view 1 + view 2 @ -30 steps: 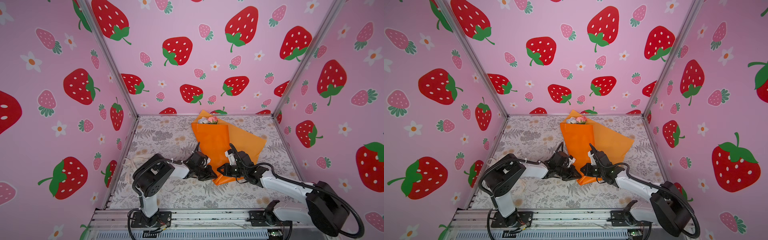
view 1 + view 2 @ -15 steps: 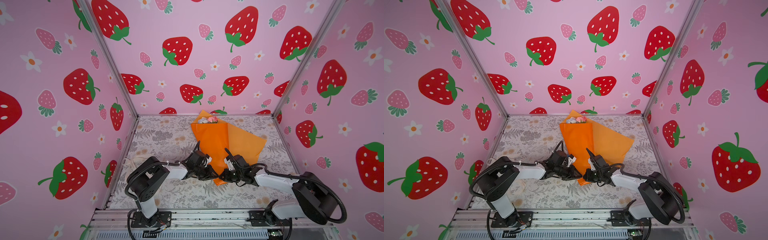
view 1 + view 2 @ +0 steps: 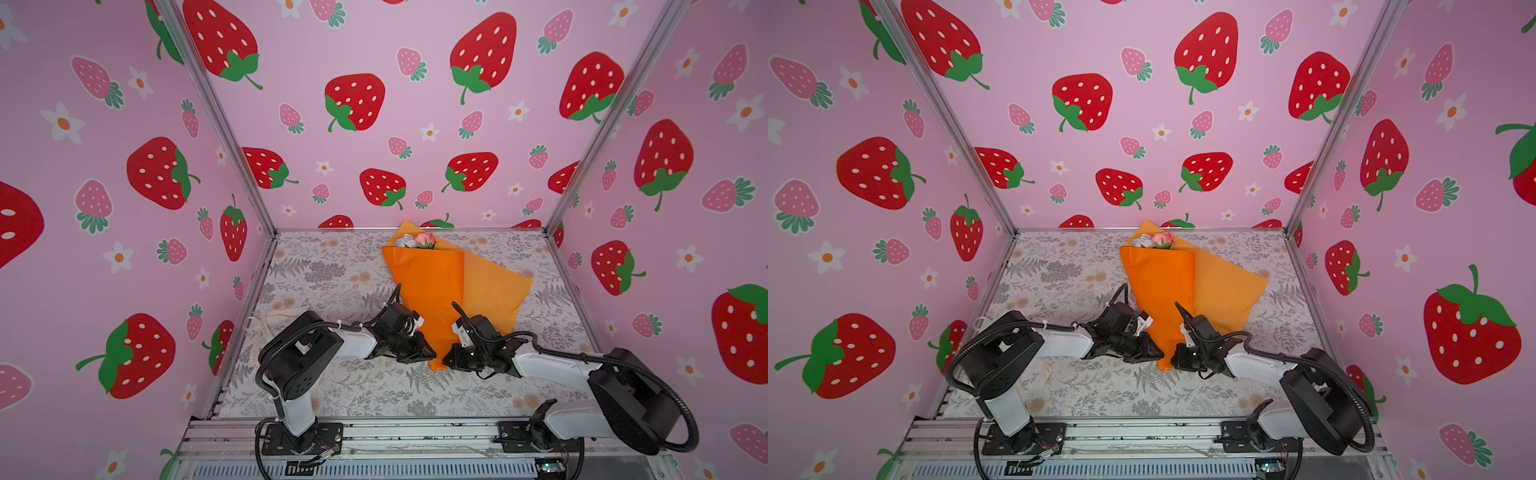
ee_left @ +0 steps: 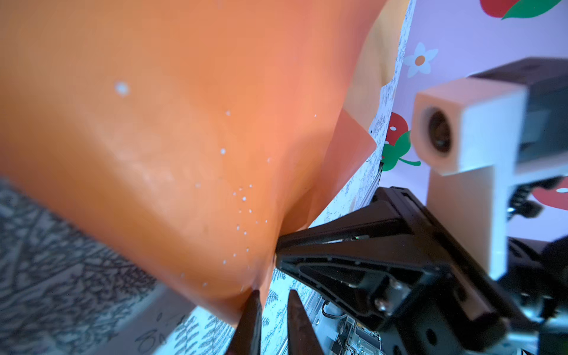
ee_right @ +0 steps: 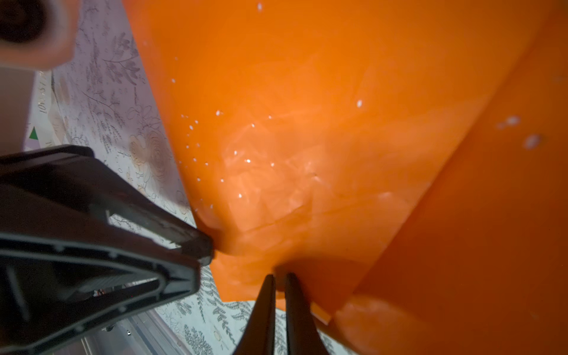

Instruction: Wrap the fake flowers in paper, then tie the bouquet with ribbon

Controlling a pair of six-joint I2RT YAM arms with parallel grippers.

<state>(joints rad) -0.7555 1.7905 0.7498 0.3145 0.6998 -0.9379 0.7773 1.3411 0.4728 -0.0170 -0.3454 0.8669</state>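
- bouquet (image 3: pixel 432 291) lies flat on the worktop (image 3: pixel 328 270), right of centre. Wide end points at the back wall, narrow end at the arms.
- roses (image 3: pixel 417 241), white and pink, poke out of the wide end, close to the back wall. Stems are hidden.
- wrap (image 3: pixel 1225 291) is orange. Its left flap is folded over the middle; the right flap lies spread on the worktop and looks paler.
- left pincer (image 3: pixel 431 356) sits low at the left side of the narrow end.
- left wrist view: jaws slightly spread, patterned worktop shows through the gap, and one jaw's tip touches the wrap's bottom edge.
- right pincer (image 3: pixel 446 362) sits low at the right side of the same end, facing the left one. The two are close, with only the tip of the wrap between them in both top views.
- right wrist view: right jaws nearly pressed together, tips buried in a fold at the wrap's bottom edge, orange showing in the slit. It reads as pinching the bouquet by the wrap.
- ribbon (image 3: pixel 259 328), cream, lies on the worktop by the left wall, well apart from the bouquet and partly hidden behind the left arm.
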